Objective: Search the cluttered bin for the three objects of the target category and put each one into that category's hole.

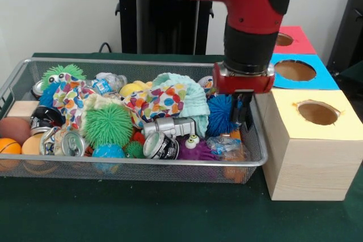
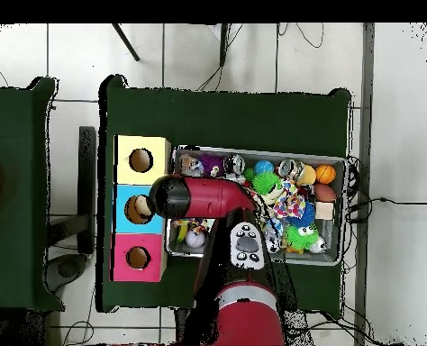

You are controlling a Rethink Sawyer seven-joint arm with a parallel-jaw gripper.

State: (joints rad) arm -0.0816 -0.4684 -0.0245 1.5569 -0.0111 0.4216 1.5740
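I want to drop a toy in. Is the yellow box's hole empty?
Looks empty: the yellow box's hole shows only bare brown inside, nothing poking out.

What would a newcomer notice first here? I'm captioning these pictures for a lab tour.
The red arm's gripper hangs low over the right end of the wire bin, which overflows with colourful clutter: a green spiky ball, crushed cans, patterned cloth. Beside the bin stand three wooden boxes with holes, topped yellow, blue and red.
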